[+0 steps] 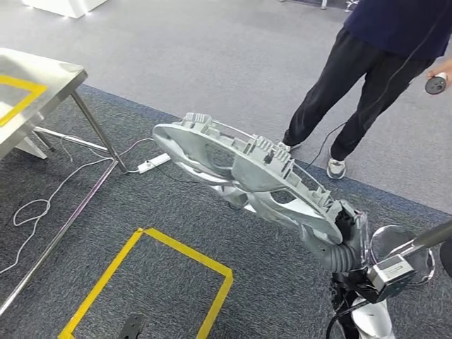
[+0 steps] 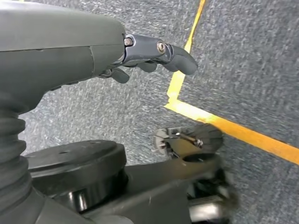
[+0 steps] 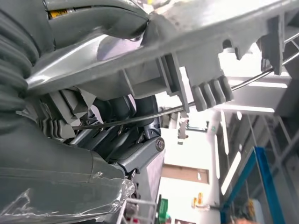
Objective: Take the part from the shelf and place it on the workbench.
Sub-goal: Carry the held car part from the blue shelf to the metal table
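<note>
A large grey cast-metal part [image 1: 245,169] with ribs and a thin wire along its edge is held out over the carpet. My right hand [image 1: 345,236] grips it at its near end, at the lower right of the head view. Up close, the right wrist view shows the part [image 3: 197,51] lying across my right hand [image 3: 116,144], whose fingers are curled under it. My left hand [image 2: 151,53] hangs over the carpet with its fingers loosely curled and nothing in them. The steel workbench [image 1: 48,85] with yellow tape on top stands at the far left.
A person [image 1: 373,78] in dark clothes stands at the upper right, holding a small round device [image 1: 436,85]. White cables and a power strip [image 1: 153,164] lie under the bench. A yellow tape square [image 1: 176,282] marks the carpet in front of me.
</note>
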You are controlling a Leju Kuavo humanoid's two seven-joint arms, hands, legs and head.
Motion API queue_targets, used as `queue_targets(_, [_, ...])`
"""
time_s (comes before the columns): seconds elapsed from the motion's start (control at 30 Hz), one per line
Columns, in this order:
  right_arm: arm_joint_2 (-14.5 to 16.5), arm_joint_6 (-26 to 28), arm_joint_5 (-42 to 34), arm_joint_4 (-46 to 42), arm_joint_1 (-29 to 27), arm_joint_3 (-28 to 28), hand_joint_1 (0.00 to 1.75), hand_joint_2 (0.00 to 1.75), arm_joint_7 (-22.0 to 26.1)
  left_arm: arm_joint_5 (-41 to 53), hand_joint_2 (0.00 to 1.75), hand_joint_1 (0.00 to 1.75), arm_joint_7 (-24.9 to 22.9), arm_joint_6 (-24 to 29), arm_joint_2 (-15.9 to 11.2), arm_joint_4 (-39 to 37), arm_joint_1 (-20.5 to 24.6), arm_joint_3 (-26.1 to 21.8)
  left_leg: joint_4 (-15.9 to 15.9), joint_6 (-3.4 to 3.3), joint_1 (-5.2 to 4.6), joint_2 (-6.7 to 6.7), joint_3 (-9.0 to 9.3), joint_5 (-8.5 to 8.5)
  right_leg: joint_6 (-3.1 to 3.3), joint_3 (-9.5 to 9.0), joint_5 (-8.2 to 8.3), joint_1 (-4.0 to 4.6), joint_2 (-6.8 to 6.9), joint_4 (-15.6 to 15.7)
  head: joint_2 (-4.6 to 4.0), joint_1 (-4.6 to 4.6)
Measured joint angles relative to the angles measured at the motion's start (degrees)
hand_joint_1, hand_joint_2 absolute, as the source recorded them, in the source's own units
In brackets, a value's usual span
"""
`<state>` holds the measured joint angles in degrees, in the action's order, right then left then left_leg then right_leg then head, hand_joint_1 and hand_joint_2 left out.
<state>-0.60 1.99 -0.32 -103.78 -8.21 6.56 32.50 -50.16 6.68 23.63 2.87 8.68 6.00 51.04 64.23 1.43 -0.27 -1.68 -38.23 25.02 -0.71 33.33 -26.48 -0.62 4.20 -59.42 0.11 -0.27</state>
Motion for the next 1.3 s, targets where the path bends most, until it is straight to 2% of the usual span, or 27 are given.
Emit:
queue_targets(0.03, [-0.04, 0.13, 0.31, -0.52, -0.89, 0.0, 1.75, 1.75, -0.26, 0.55, 1.75, 0.0, -0.37, -0.23, 0.05, 0.0, 0.01, 0.14, -3.5, -0.31, -0.21, -1.19, 1.89, -1.07, -0.27, -0.14, -0.21, 0.18, 0.61, -0.06, 0.0, -0.02])
queue_targets(0.07, [-0.1, 0.29, 0.61, -1.08, -1.88, 0.0, 1.75, 1.75, -0.44, 1.21, 1.75, 0.0, -0.83, -0.23, 0.11, -0.01, -0.04, 0.41, -5.59, -0.62, -0.4, -2.06, 2.96, -1.43, -0.55, -0.29, -0.38, 0.36, 1.21, -0.07, 0.0, 0.06])
queue_targets(0.1, [-0.16, 0.44, 0.81, -1.57, -2.76, 0.0, 1.75, 1.75, -0.59, 1.88, 1.75, 0.0, -1.37, -0.07, 0.19, -0.01, -0.18, 0.83, -6.44, -0.9, -0.58, -2.28, 3.29, -1.27, -0.85, -0.42, -0.52, 0.52, 1.81, -0.03, 0.0, 0.11])
queue_targets(0.17, [-0.29, 0.65, 1.07, -2.38, -4.01, 0.0, 1.75, 1.75, -0.79, 3.27, 1.75, 0.0, -2.4, 0.27, 0.28, -0.01, -0.74, 1.9, -6.75, -1.52, -0.52, -1.02, 3.29, -1.22, -1.47, -0.71, -0.81, 0.49, 2.41, 0.09, 0.0, 0.22])
queue_targets(0.23, [-0.41, 0.79, 1.17, -3.25, -4.87, -0.03, 1.75, 1.75, -0.83, 4.53, 1.75, 0.0, -3.12, 0.33, 0.4, -0.01, -1.01, 3.03, -7.0, -2.15, -0.18, 0.27, 3.5, -1.29, -2.07, 0.02, -2.29, 0.22, 0.12, -1.95, 0.0, 0.37])
queue_targets(0.3, [-0.49, 0.97, 1.2, -3.9, -5.46, -0.09, 1.75, 1.75, -0.84, 5.45, 1.75, 0.0, -3.58, 0.39, 0.61, -0.01, -0.6, 4.11, -7.08, -2.66, 0.07, 1.62, 3.62, -1.31, -2.44, 3.1, -5.43, 0.04, -2.97, -8.36, 0.0, 0.65])
queue_targets(0.33, [-0.51, 1.04, 1.24, -4.04, -5.7, -0.11, 1.75, 1.75, -0.88, 5.66, 1.75, 0.0, -3.63, 0.46, 0.72, -0.01, -0.3, 4.52, -7.08, -2.81, 0.08, 2.4, 3.64, -1.31, -2.53, 5.13, -6.93, 0.04, -3.62, -12.23, 0.0, 0.73])
queue_targets(0.37, [-0.52, 1.1, 1.31, -4.15, -5.95, -0.13, 1.75, 1.75, -0.93, 5.74, 1.75, 0.0, -3.58, 0.55, 0.79, -0.01, -0.05, 4.88, -7.07, -2.87, 0.08, 3.23, 3.67, -1.29, -2.59, 6.74, -7.67, 0.05, -3.88, -15.02, 0.0, 0.75])
queue_targets(0.4, [-0.54, 1.16, 1.4, -4.28, -6.18, -0.15, 1.75, 1.75, -0.98, 5.74, 1.75, 0.0, -3.49, 0.63, 0.8, -0.01, 0.14, 5.17, -7.06, -2.88, 0.07, 4.09, 3.73, -1.28, -2.59, 7.48, -7.36, 0.05, -3.99, -15.94, 0.0, 0.77])
queue_targets(0.43, [-0.57, 1.19, 1.52, -4.5, -6.37, -0.16, 1.75, 1.75, -1.01, 5.74, 1.75, 0.0, -3.41, 0.68, 0.81, -0.01, 0.31, 5.41, -7.04, -2.86, 0.08, 4.99, 3.82, -1.28, -2.54, 7.1, -5.94, 0.01, -4.15, -14.59, 0.0, 0.75])
queue_targets(0.47, [-0.63, 1.22, 1.65, -4.79, -6.46, -0.18, 1.75, 1.75, -1.03, 5.74, 1.75, 0.0, -3.35, 0.71, 0.81, -0.01, 0.47, 5.59, -7.02, -2.79, 0.12, 5.83, 3.95, -1.25, -2.48, 5.68, -3.78, -0.07, -4.65, -11.3, 0.0, 0.77])
queue_targets(0.53, [-0.77, 1.25, 1.9, -5.34, -6.48, -0.23, 1.75, 1.75, -1.09, 5.74, 1.75, 0.0, -3.25, 0.72, 0.82, -0.01, 0.83, 5.77, -6.84, -2.39, 0.13, 7.39, 4.01, -1.17, -2.4, 1.98, -0.52, -0.52, -7.36, -3.63, 0.0, 0.74])
queue_targets(0.6, [-0.86, 1.21, 2.12, -5.71, -6.45, -0.26, 1.75, 1.75, -1.27, 5.68, 1.75, 0.0, -3.12, 0.75, 0.79, -0.01, 1.09, 5.88, -6.74, -1.7, 0.21, 8.69, 3.67, -1.36, -2.19, 0.2, 0.12, -0.7, -9.22, -0.25, 0.0, 0.68])
queue_targets(0.67, [-0.94, 1.02, 2.39, -5.86, -6.27, -0.27, 1.75, 1.75, -1.49, 5.4, 1.75, 0.0, -3.01, 0.89, 0.71, -0.01, 0.98, 5.92, -6.91, -0.99, 0.48, 9.69, 3.29, -1.7, -1.62, 0.06, 0.18, -0.56, -8.35, -0.06, 0.0, 0.68])
queue_targets(0.7, [-0.98, 0.86, 2.51, -5.86, -6.05, -0.28, 1.75, 1.75, -1.55, 5.18, 1.75, 0.0, -2.9, 1.0, 0.69, -0.01, 0.85, 5.92, -6.65, -0.66, 0.48, 9.1, 3.08, -1.49, -1.22, 0.01, 0.27, -0.55, -7.7, 0.04, 0.0, 0.62])
queue_targets(0.77, [-0.98, 0.59, 2.42, -5.78, -5.53, -0.29, 1.75, 1.75, -1.42, 4.6, 1.75, 0.0, -2.49, 1.27, 0.67, -0.01, 0.78, 5.91, -3.37, -0.11, 0.36, 6.08, 1.41, 0.52, -0.53, -0.14, 0.39, -0.62, -6.18, 0.36, 0.0, 0.25])
queue_targets(0.8, [-0.98, 0.49, 2.22, -5.62, -5.23, -0.3, 1.75, 1.75, -1.22, 4.32, 1.75, 0.0, -2.19, 1.45, 0.67, -0.01, 0.81, 5.9, 0.07, 0.11, 0.27, 4.19, -0.26, 2.25, -0.3, -0.18, 0.35, -0.52, -5.37, 0.4, 0.0, 0.06])
queue_targets(0.83, [-0.97, 0.44, 2.01, -5.38, -4.97, -0.31, 1.75, 1.75, -0.97, 4.06, 1.75, 0.0, -1.91, 1.62, 0.62, -0.01, 0.85, 5.88, 3.93, 0.26, 0.31, 3.13, -2.21, 3.9, -0.14, -0.19, 0.29, -0.44, -4.5, 0.4, 0.0, -0.07])
queue_targets(0.87, [-0.97, 0.4, 1.85, -5.04, -4.72, -0.32, 1.75, 1.75, -0.7, 3.86, 1.75, 0.0, -1.63, 1.84, 0.53, -0.01, 0.82, 5.87, 7.12, 0.36, 0.34, 2.6, -3.85, 4.94, -0.03, -0.22, 0.21, -0.36, -3.62, 0.39, 0.0, -0.05])
queue_targets(0.9, [-0.97, 0.39, 1.8, -4.67, -4.45, -0.33, 1.75, 1.75, -0.43, 3.67, 1.75, 0.0, -1.37, 2.13, 0.4, -0.01, 0.76, 5.86, 8.77, 0.38, 0.36, 2.37, -4.74, 5.03, 0.04, -0.27, 0.13, -0.29, -2.78, 0.39, 0.0, -0.07])
queue_targets(0.93, [-0.97, 0.43, 1.84, -4.31, -4.2, -0.33, 1.75, 1.75, -0.2, 3.54, 1.75, 0.0, -1.12, 2.53, 0.26, -0.01, 0.7, 5.85, 8.22, 0.33, 0.35, 2.25, -4.52, 4.06, 0.06, -0.37, 0.05, -0.24, -2.02, 0.39, 0.0, -0.07])
queue_targets(0.97, [-0.97, 0.5, 1.94, -3.96, -3.97, -0.33, 1.75, 1.75, 0.04, 3.43, 1.75, 0.0, -0.84, 3.07, 0.08, -0.01, 0.67, 5.84, 5.5, 0.19, 0.3, 1.88, -3.13, 2.23, 0.03, -0.53, -0.06, -0.19, -1.29, 0.39, 0.0, -0.07])
queue_targets(1.03, [-0.98, 0.77, 2.33, -3.44, -3.72, -0.33, 1.75, 1.75, 0.63, 3.49, 1.75, 0.0, -0.25, 4.08, -0.23, -0.01, 0.79, 5.83, -2.31, -0.37, -0.15, -0.56, 1.02, -1.04, -0.28, -0.93, -0.39, 0.07, 0.0, 0.33, 0.0, -0.09])
queue_targets(1.1, [-0.99, 0.99, 2.55, -3.14, -3.68, -0.33, 1.75, 1.75, 1.15, 3.73, 1.75, 0.0, 0.3, 4.75, -0.4, -0.01, 0.93, 5.83, -6.64, -1.02, -0.65, -2.28, 3.17, -1.85, -0.78, -1.25, -0.73, 0.43, 1.1, 0.38, 0.0, -0.03])
queue_targets(1.17, [-0.99, 1.06, 2.04, -2.76, -3.6, -0.33, 1.75, 1.75, 1.34, 3.25, 1.75, 0.0, 0.92, 5.77, -0.55, -0.01, 0.73, 5.75, -7.09, -1.6, -0.75, -1.24, 3.16, -1.67, -1.34, -1.7, -0.96, 0.57, 2.32, 0.71, 0.0, 0.01])
queue_targets(1.2, [-0.99, 1.06, 1.6, -2.54, -3.51, -0.35, 1.75, 1.75, 1.34, 2.8, 1.75, 0.0, 1.29, 6.43, -0.62, -0.01, 0.49, 5.67, -7.27, -1.89, -0.63, -0.59, 3.25, -1.74, -1.68, -1.85, -1.17, 0.51, 2.3, 0.68, 0.0, 0.02])
queue_targets(1.3, [-0.99, 0.95, 0.63, -2.05, -3.26, -0.54, 1.75, 1.75, 1.33, 2.15, 1.75, 0.0, 2.53, 8.77, -0.62, -0.01, 0.03, 5.49, -7.62, -2.59, -0.06, 0.94, 3.54, -2.02, -2.46, -0.61, -3.36, 0.25, -1.31, -2.45, 0.0, 0.39])
